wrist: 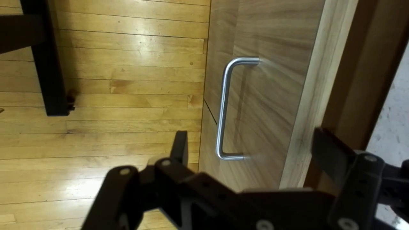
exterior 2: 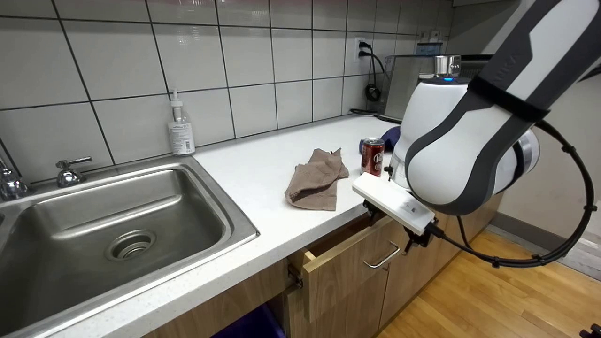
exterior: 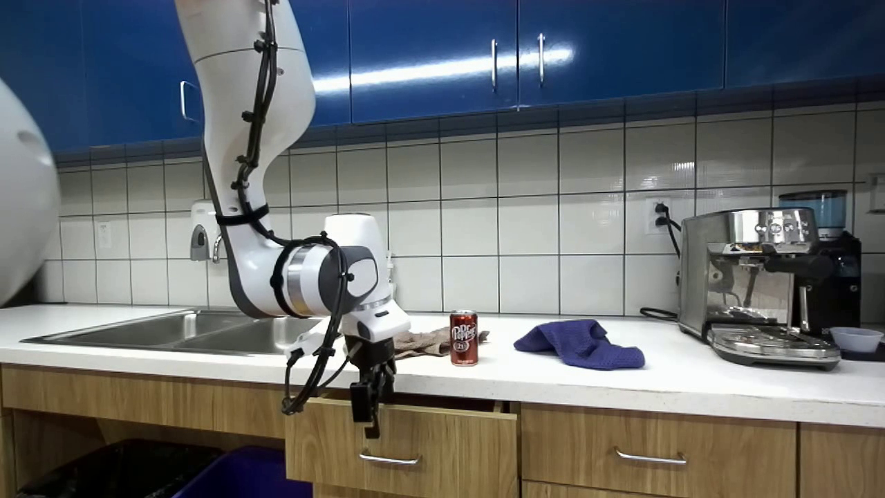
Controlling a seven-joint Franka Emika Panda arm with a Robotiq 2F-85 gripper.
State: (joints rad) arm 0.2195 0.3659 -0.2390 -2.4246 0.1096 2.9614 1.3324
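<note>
Far left in an exterior view there's a double-bowl steel sink (exterior: pixel 138 333) set in the white countertop (exterior: pixel 677 379), with a black-lined bin (exterior: pixel 131 467) and a purple bin (exterior: pixel 249 476) in the open space underneath. Next along is the Robotiq gripper (wrist: pixel 252 142), pointing down at the counter's front edge, right by a wooden drawer (exterior: pixel 449 443) that's standing partway open. Its jaws are spread wide and it's not pinching anything. Wrist view makes it pretty clear: one finger (wrist: pixel 180 147) shows against the floorboards (wrist: pixel 127 80), the other's over the drawer opening, so the drawer front sits between them in that view. Can't tell if either tip is actually touching the wood though. The drawer's silver bar handle (wrist: pixel 225 108) is just below the fingertips and a bit right of them in the exterior view, near but with a visible gap. Further right on the counter you've got a crumpled brown cloth (exterior: pixel 429 344), an upright Dr Pepper can (exterior: pixel 464 337) in front of it, a bunched-up purple cloth (exterior: pixel 581 346), then a stainless espresso machine (exterior: pixel 750 290) with a black coffee grinder (exterior: pixel 847 270) and a small white bowl (exterior: pixel 856 340) beside it
</note>
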